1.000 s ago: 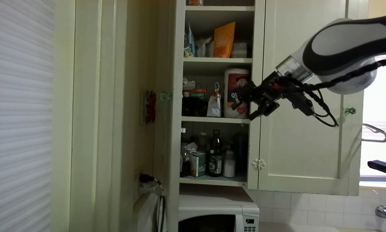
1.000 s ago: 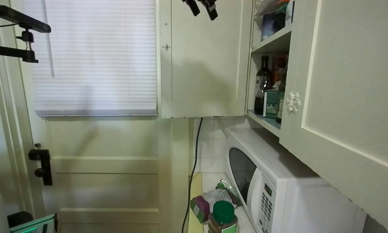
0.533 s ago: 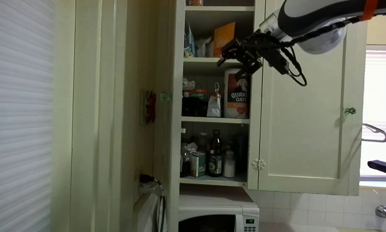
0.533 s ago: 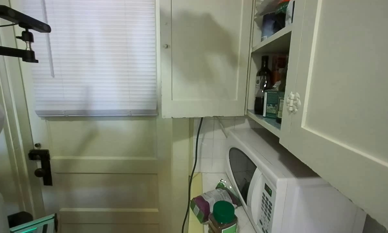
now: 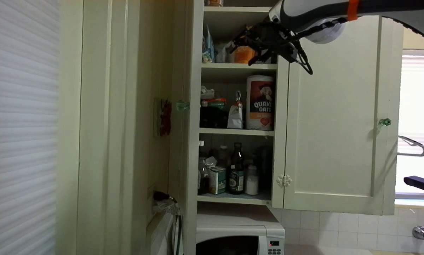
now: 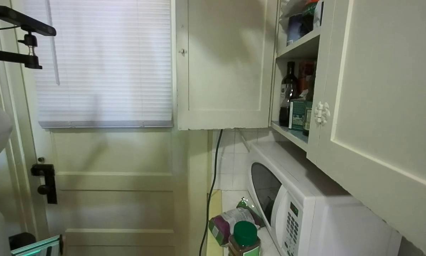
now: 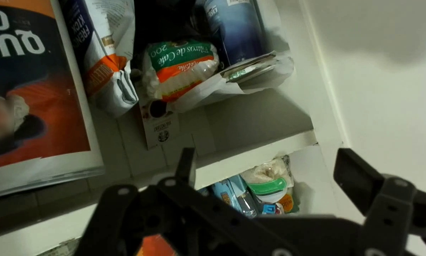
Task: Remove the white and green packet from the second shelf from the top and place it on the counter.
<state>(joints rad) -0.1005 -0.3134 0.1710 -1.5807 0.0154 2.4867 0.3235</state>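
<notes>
Green banding over whitish film marks what you should take to be the white and green packet (image 7: 268, 182), resting on the second shelf (image 5: 226, 66) at the end by the cupboard side wall (image 7: 321, 177). Confirm the target first: a pale pouch (image 5: 221, 55) farther along the second shelf could be picked in error, since its markings are not legible. Your gripper (image 7: 266, 160) stands in front of the second shelf with its fingers (image 7: 357, 177) spread wide and nothing held. Whether it touches the orange package (image 5: 243, 55) on the second shelf cannot be told; advancing from here may knock that item over. Caution: the wrist view is inverted, so the oats canister (image 5: 260, 113), which sits below the second shelf, appears above it; reading up and down the wrong way could drive a finger into its edge. Tight clearance is the next likely cause of trouble: the outer finger may foul the side wall, and the inner one may shove the blue packaging (image 7: 236, 192) beside the packet off the second shelf. Thin film, pinched only at its edge, may slip and drop. At the counter (image 6: 230, 197), well below the second shelf, the green-lidded jar (image 6: 245, 233) could topple if you release the packet against it.
</notes>
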